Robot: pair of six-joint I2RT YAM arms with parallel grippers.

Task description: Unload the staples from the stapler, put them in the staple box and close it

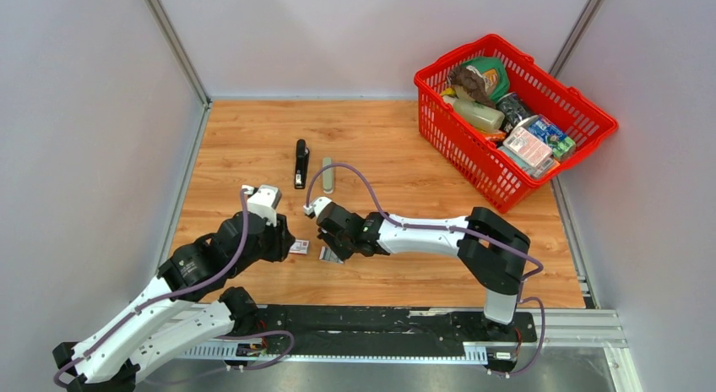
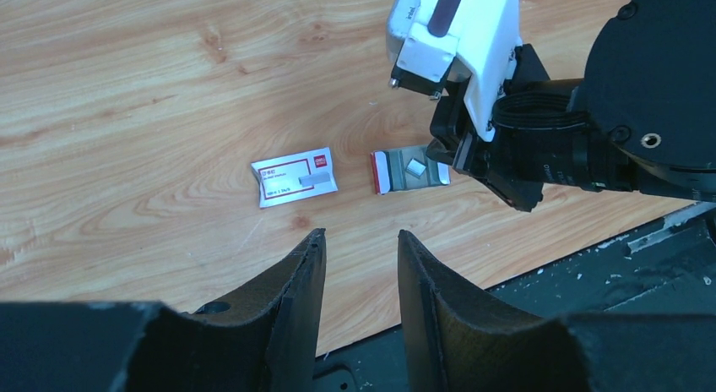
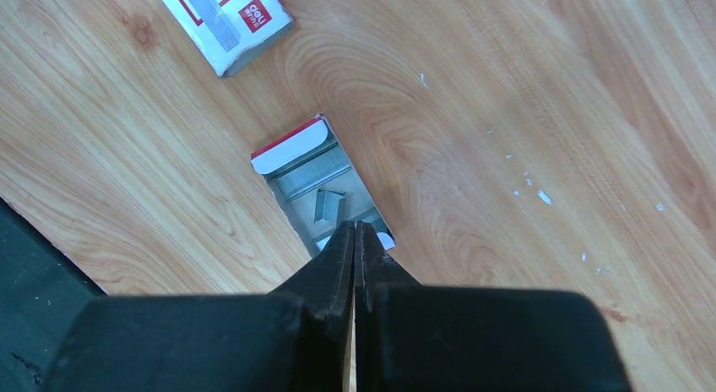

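1. Stapler [image 1: 301, 164]: black and closed, on the wooden table [image 1: 405, 155] left of centre, with its long axis running near to far. It lies farther away than both grippers, and neither is clearly nearer.
2. Grey bar [image 1: 328, 175]: just right of the stapler and parallel to it.
3. Staples [image 3: 328, 204]: a short strip in an open red-edged tray [image 3: 291, 147], well nearer than the stapler.
4. Right gripper [image 3: 353, 233]: jaws closed with nothing seen between them, tips at the tray's near end.
5. White-and-red box sleeve [image 2: 294, 176]: left of the tray, with a red logo patch whose lettering is too small to read.
6. Left gripper [image 2: 359, 261]: jaws open and empty, pointing at the sleeve.
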